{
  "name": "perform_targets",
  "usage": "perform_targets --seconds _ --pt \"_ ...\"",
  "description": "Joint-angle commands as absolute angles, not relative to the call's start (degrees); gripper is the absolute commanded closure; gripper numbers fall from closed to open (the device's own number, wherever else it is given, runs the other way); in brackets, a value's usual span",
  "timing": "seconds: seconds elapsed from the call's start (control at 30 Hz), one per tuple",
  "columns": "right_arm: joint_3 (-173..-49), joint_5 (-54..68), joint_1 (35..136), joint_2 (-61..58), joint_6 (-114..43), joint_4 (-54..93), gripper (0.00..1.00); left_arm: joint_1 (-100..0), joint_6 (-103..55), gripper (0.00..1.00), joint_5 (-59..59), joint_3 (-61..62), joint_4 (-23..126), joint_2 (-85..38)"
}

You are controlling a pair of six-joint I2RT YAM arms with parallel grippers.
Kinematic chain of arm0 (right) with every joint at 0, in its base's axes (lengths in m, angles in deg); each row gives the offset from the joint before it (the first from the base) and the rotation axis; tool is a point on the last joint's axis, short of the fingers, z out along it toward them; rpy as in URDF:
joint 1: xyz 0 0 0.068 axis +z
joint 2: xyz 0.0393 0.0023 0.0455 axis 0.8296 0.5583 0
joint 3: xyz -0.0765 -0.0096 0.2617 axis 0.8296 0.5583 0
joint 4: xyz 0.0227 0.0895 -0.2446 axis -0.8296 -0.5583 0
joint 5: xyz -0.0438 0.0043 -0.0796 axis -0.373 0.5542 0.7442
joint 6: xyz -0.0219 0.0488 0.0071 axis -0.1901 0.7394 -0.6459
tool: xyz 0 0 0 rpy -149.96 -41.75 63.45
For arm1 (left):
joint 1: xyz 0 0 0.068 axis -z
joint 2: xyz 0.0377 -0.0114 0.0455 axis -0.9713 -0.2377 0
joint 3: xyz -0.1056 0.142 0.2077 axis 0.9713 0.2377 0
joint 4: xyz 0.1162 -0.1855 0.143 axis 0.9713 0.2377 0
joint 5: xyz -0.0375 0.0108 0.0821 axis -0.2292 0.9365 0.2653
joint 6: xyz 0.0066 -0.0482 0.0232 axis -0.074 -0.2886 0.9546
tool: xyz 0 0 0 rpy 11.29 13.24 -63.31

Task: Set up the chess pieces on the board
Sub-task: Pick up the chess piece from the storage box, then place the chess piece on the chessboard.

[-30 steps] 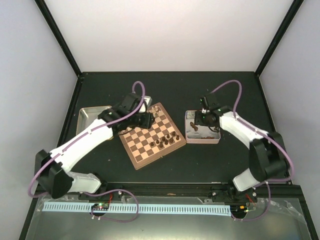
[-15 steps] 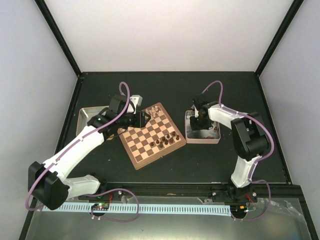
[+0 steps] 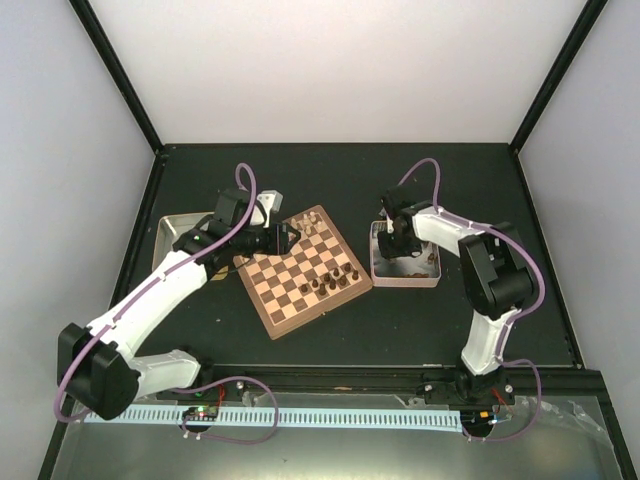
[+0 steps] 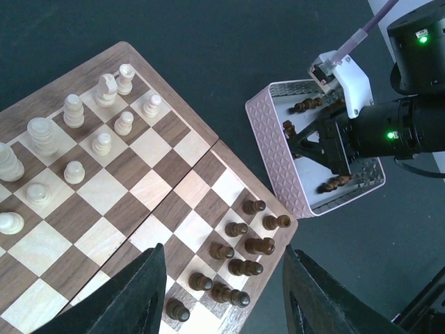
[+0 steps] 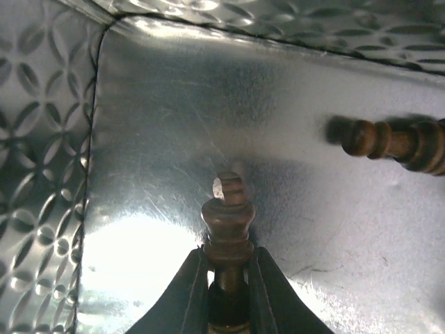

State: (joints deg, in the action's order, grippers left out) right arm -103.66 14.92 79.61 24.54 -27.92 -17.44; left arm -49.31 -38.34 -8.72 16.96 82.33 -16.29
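The board (image 3: pixel 290 290) lies at an angle mid-table. Pale chess pieces (image 4: pixel 73 110) stand at its far end and several dark chess pieces (image 4: pixel 245 245) crowd its right corner. My left gripper (image 4: pixel 226 299) hovers open above the board (image 4: pixel 132 202), near the pale pieces, holding nothing. My right gripper (image 5: pixel 227 278) is down inside the pink-sided tin (image 3: pixel 405 283), shut on a dark chess piece (image 5: pixel 227 226) whose notched head sticks out past the fingertips. From the top view the right gripper (image 3: pixel 393 237) sits at the tin's far left part.
Another dark piece (image 5: pixel 396 142) lies on the tin's metal floor (image 5: pixel 174 118) to the right of the held one, and more lie in the tin (image 4: pixel 274 156). A second metal tin (image 3: pixel 180 225) sits left of the board, behind the left arm.
The right gripper has closed on a dark piece in the tin, after its arm reached down into the tin. The left arm drew back slightly to the left.
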Motion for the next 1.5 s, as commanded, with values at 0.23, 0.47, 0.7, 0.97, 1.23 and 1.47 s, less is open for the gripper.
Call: perform_targets --seconds 0.23,0.47,0.7,0.97,1.23,1.47 --pt "-91.1 8.0 81.7 3.5 -31.8 1.5 0.92 -50.3 -41.4 0.49 -11.0 20.5 74.1 -8.4" --pt "-90.2 -18.7 88.7 -6.1 -36.8 7.4 0.91 -50.7 -44.1 0.40 -27.6 19.0 66.3 -5.1" --pt "-93.3 -31.2 95.6 -8.3 -38.6 10.0 0.91 -50.7 -42.7 0.35 -36.6 15.1 70.3 -6.6" --pt "-95.5 -34.9 96.3 -8.4 -39.0 11.0 0.91 -50.7 -37.3 0.46 -41.0 12.6 78.1 -8.3" --pt "-95.9 -36.7 96.5 -8.5 -38.7 11.4 0.91 -50.6 -35.3 0.70 -49.3 12.8 79.6 -10.1" --pt "-95.8 -35.7 96.5 -8.5 -37.8 11.7 0.90 -50.6 -34.7 0.98 -49.2 12.7 80.8 -10.4"
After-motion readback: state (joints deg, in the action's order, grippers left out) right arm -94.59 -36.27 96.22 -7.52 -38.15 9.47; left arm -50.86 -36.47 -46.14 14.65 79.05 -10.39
